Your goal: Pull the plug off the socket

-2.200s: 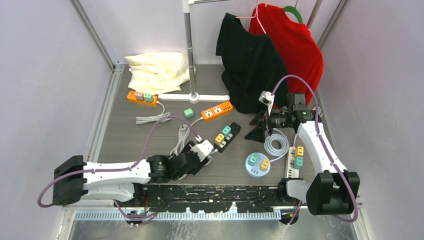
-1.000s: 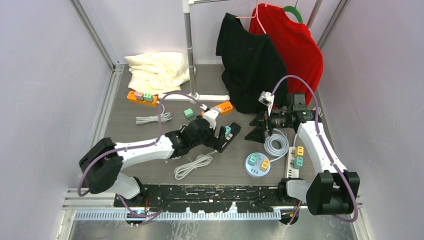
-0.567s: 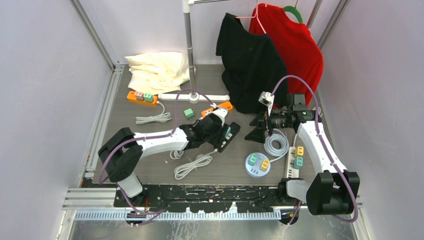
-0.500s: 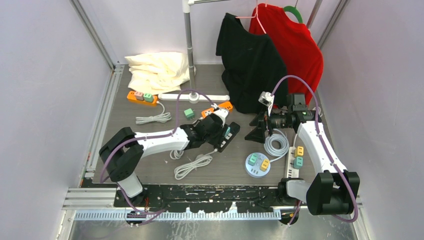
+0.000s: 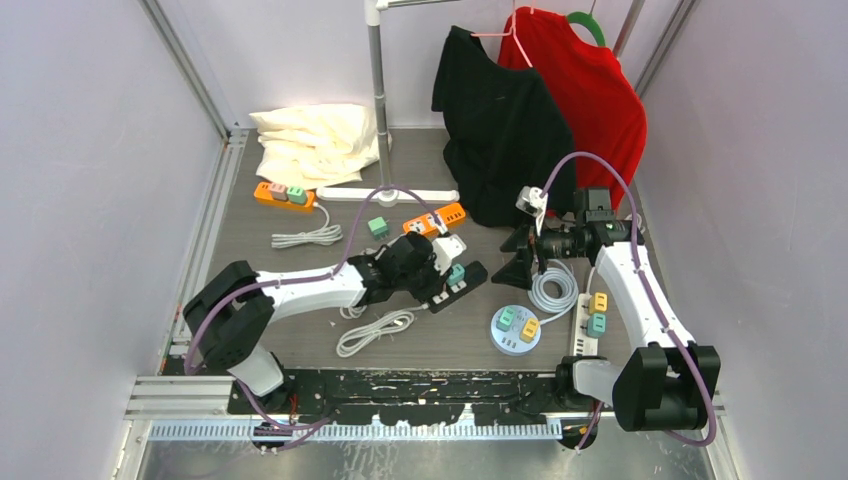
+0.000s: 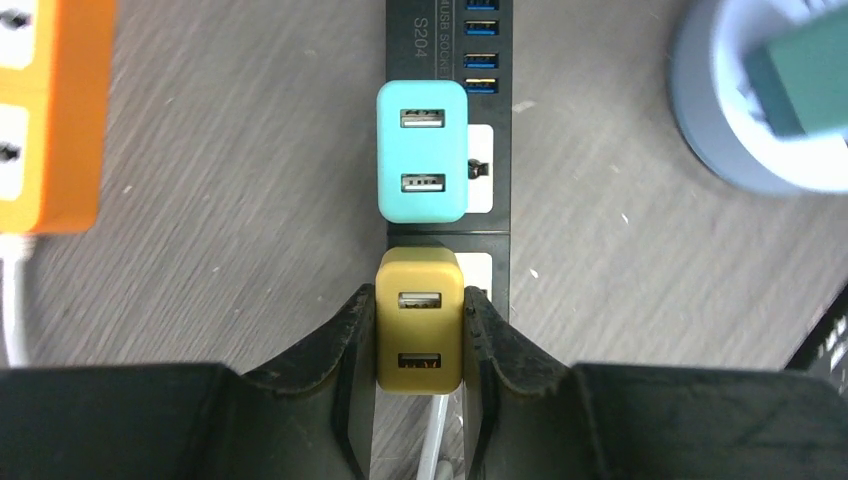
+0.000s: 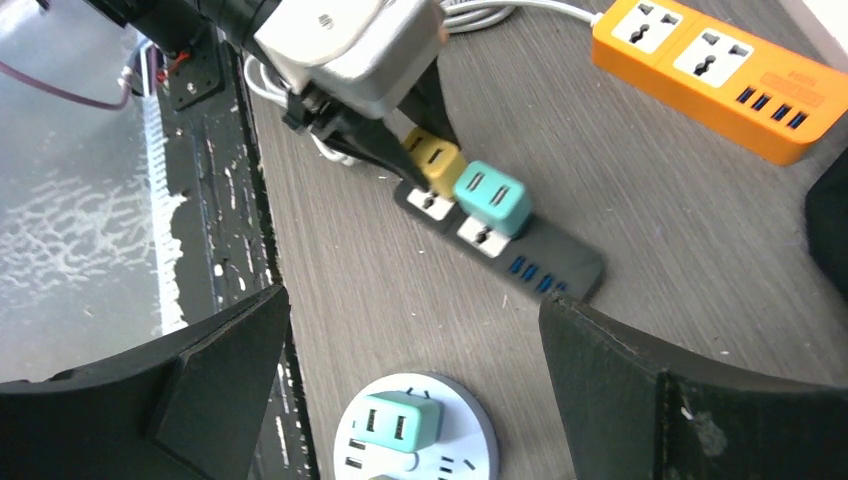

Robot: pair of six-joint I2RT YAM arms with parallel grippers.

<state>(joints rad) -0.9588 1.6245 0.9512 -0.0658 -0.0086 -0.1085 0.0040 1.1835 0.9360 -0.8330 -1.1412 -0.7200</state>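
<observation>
**Left pincer clamped on yellow plug**

The left pincer (image 6: 418, 305) grips the yellow plug (image 6: 420, 340) by its long sides. The plug sits at the near-left end of the black strip (image 5: 474, 273) with its USB ports facing up. Its long axis runs along the strip, near-left to far-right. A teal plug (image 6: 422, 165) is just beside it. Bare surface (image 5: 260, 270) flanks the strip, and the orange strip (image 5: 434, 221) lies farther back. The right pincer (image 7: 412, 300) hangs spread and empty.
</observation>
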